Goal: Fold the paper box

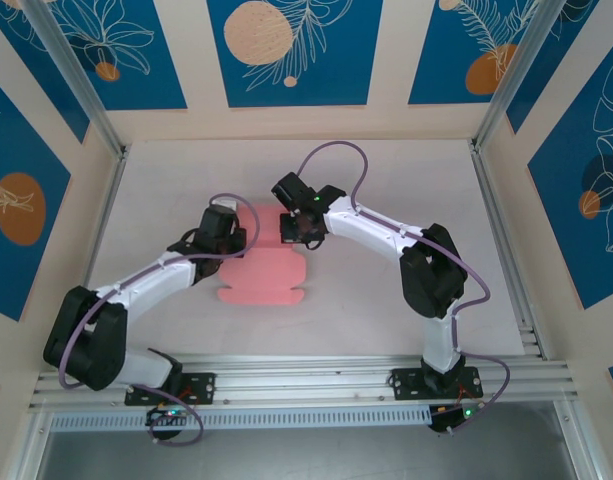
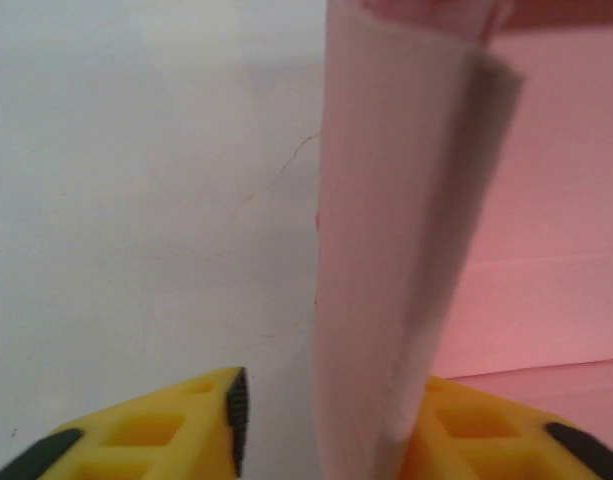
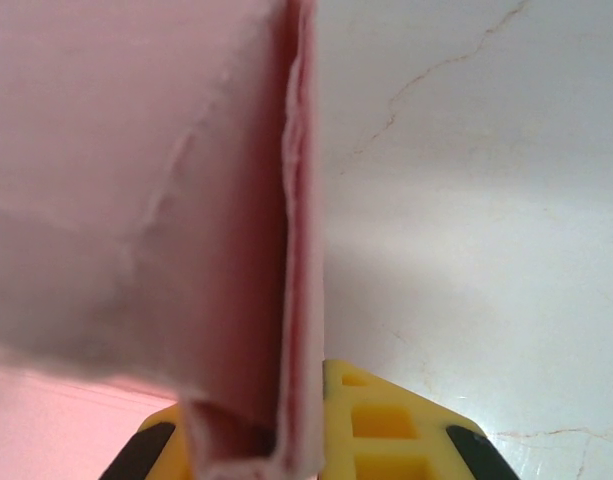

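Pink paper box (image 1: 258, 282) on white table (image 1: 406, 170); raised flaps (image 2: 386, 250) block wrist views.

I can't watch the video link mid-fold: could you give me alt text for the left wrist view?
A pink flap of the paper box stands upright between the left claw's yellow fingers, resting against one finger with a gap to the other. More pink sheet lies flat behind it; pale table lies on the gap side.
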Robot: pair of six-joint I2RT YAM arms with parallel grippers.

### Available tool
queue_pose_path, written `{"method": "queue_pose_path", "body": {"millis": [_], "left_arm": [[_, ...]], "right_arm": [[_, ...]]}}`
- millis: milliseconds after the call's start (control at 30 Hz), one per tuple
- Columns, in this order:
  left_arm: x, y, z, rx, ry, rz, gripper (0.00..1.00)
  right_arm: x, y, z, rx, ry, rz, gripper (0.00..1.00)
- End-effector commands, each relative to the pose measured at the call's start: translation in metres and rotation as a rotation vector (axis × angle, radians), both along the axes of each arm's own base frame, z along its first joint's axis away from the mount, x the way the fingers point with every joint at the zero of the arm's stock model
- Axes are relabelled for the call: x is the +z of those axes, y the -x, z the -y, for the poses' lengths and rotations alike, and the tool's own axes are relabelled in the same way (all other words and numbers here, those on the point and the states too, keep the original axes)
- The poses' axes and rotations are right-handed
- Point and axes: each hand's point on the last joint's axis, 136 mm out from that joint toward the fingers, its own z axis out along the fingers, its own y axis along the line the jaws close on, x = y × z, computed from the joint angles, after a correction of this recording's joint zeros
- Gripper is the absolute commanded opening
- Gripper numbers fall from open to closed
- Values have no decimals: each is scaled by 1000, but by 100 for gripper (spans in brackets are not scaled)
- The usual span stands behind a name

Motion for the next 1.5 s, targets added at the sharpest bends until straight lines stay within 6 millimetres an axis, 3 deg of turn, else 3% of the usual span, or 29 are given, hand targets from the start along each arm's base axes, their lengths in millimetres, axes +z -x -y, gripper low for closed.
{"method": "queue_pose_path", "body": {"millis": [0, 100, 467, 833, 1000, 1033, 1100, 1233, 1400, 1467], "left_arm": [[-4, -5, -13, 54, -40, 13, 30], [-2, -9, -20, 84, -85, 33, 20], [1, -11, -49, 271, -314, 31, 0], [-8, -9, -24, 283, -73, 9, 0], [-16, -4, -12, 316, 115, 29, 0], [-16, -4, -9, 314, 141, 30, 3], [-16, -6, -2, 298, 185, 26, 23], [-8, -5, 7, 271, 246, 38, 40], [20, -2, 6, 218, 241, 92, 66], [33, -3, 2, 178, 185, 119, 71]], "right_arm": [[16, -3, -8, 15, -42, 14, 0], [18, -1, -7, 14, -45, 14, 0], [21, 1, -10, 3, -59, 13, 0], [-12, -8, 7, -51, 148, 3, 0], [-21, -13, 15, -80, 274, 44, 0], [-23, -13, 15, -81, 289, 50, 0], [-23, -16, 16, -86, 317, 63, 0], [-25, -17, 11, -61, 312, 61, 0], [-24, -18, 5, -15, 294, 59, 0], [-22, -18, 2, 15, 283, 59, 0]]}}
